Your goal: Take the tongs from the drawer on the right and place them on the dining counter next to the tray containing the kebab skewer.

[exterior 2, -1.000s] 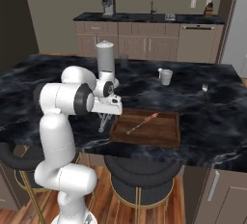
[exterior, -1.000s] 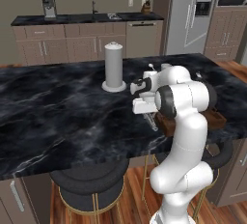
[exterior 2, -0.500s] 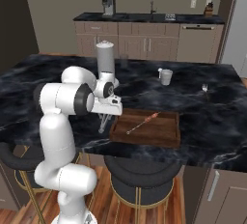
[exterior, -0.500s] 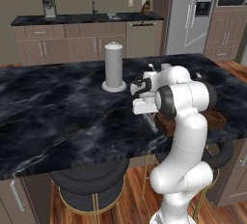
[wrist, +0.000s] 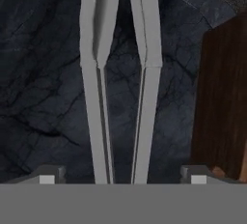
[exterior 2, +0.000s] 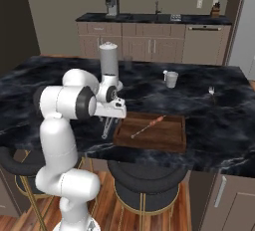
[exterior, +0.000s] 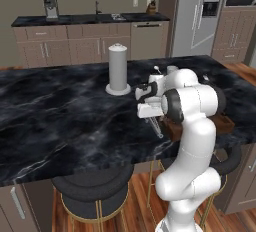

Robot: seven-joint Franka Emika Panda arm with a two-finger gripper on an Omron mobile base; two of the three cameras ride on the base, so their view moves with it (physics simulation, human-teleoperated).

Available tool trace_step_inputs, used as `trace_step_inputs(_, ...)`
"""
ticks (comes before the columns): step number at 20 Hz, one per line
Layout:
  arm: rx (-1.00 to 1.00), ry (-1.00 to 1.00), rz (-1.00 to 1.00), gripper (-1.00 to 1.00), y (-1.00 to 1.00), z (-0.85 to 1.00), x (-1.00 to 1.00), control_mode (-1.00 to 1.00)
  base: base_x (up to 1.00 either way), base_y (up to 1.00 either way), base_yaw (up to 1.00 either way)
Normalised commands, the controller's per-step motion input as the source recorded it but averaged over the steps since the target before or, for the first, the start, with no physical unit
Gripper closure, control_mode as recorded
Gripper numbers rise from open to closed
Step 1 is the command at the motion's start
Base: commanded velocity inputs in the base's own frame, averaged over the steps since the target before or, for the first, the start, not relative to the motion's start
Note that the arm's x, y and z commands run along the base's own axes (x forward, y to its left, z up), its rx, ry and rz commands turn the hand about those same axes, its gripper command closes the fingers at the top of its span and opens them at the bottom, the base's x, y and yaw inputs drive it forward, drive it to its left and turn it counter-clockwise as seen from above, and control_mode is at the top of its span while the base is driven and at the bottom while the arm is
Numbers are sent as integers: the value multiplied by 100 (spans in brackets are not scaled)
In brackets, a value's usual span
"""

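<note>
The slim silver tongs [wrist: 99, 97] lie on the black marble dining counter [exterior: 50, 121], their two arms running up the hand view. In the right base view the tongs [exterior 2: 106, 129] rest just left of the dark-brown tray [exterior 2: 149, 143], which holds the kebab skewer [exterior 2: 147, 125]. My gripper [wrist: 122, 177] hovers right over the tongs' middle, open, its fingertips [wrist: 47, 177] spread well clear of both arms. The gripper [exterior 2: 110, 120] hangs low over the counter beside the tray. From the left base view the tongs [exterior: 156, 126] poke out under the gripper [exterior: 150, 116], and my arm covers most of the tray [exterior: 220, 123].
A tall white canister [exterior 2: 108, 60] stands on the counter behind the hand. A small metal cup [exterior 2: 171, 79] and a small utensil [exterior 2: 211, 91] sit farther back right. Black stools [exterior 2: 144, 177] stand below the counter's near edge.
</note>
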Motion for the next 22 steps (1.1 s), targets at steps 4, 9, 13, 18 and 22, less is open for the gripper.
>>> trace_step_inputs(4, 0, -23, 3, -100, 0, 22, -9, -100, 0, 0, 0)
trace_step_inputs(9, 0, -20, 0, -100, 0, 62, -44, -100, 0, 0, 0)
trace_step_inputs(13, 0, -21, 0, -100, 0, 69, -56, -100, 0, 0, 0)
trace_step_inputs(18, 0, -16, 0, -100, 0, 69, -41, -100, 0, 0, 0)
trace_step_inputs(22, 0, -14, 0, -100, 0, 78, -25, -100, 0, 0, 0)
